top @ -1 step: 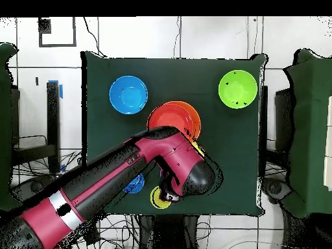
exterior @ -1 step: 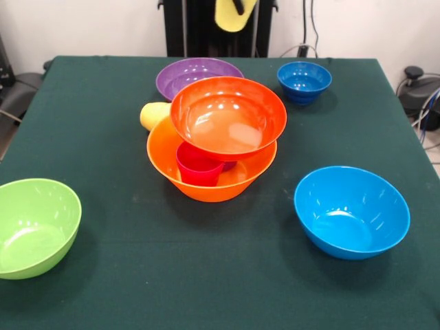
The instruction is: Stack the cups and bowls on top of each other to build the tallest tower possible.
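The tower stands mid-table: the big orange-yellow bowl (exterior @ -1 step: 206,180) holds an upright red-pink cup (exterior @ -1 step: 199,166), and the red-orange bowl (exterior @ -1 step: 228,115) rests tilted on that cup. A yellow cup (exterior @ -1 step: 155,114) lies on its side against the big bowl's far left rim. Another yellow cup (exterior @ -1 step: 235,16) hangs at the top edge above the table's far side, with my gripper (exterior @ -1 step: 237,5) shut on its rim. From overhead this cup (top @ -1 step: 159,199) shows beneath the arm's end. The purple bowl (exterior @ -1 step: 198,74), the small dark blue bowl (exterior @ -1 step: 304,81), the light blue bowl (exterior @ -1 step: 352,212) and the lime green bowl (exterior @ -1 step: 34,227) stand apart.
In the overhead view the red arm (top @ -1 step: 117,175) crosses the table's far side and hides the purple bowl and part of the small dark blue bowl (top @ -1 step: 134,185). The green bowl (top @ -1 step: 238,89) and the light blue bowl (top @ -1 step: 128,94) sit near the table's near corners.
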`<state>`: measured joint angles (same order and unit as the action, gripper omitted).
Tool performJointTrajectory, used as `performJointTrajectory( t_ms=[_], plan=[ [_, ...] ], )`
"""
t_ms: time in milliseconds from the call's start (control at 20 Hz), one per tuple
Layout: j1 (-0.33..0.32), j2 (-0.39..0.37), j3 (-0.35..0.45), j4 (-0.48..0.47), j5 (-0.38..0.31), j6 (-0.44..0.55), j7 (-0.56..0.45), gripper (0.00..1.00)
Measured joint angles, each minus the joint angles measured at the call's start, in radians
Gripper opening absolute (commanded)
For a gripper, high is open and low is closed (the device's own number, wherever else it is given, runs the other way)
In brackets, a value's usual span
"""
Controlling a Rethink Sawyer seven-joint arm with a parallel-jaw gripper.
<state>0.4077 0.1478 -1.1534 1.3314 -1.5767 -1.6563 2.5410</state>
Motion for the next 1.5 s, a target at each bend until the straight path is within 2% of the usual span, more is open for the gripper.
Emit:
performJointTrajectory(
  t_ms=[500, 850, 1100, 1500],
  plan=[
    [-0.051, -0.144, 0.056, 0.051, 0.046, -0.017, 0.0, 0.0],
    [-0.079, -0.222, 0.098, 0.095, 0.053, -0.017, 0.0, 0.0],
    [-0.091, -0.256, 0.121, 0.116, 0.053, -0.017, 0.0, 0.0],
    [-0.092, -0.268, 0.133, 0.118, 0.073, -0.008, 0.0, 0.0]
  ],
)
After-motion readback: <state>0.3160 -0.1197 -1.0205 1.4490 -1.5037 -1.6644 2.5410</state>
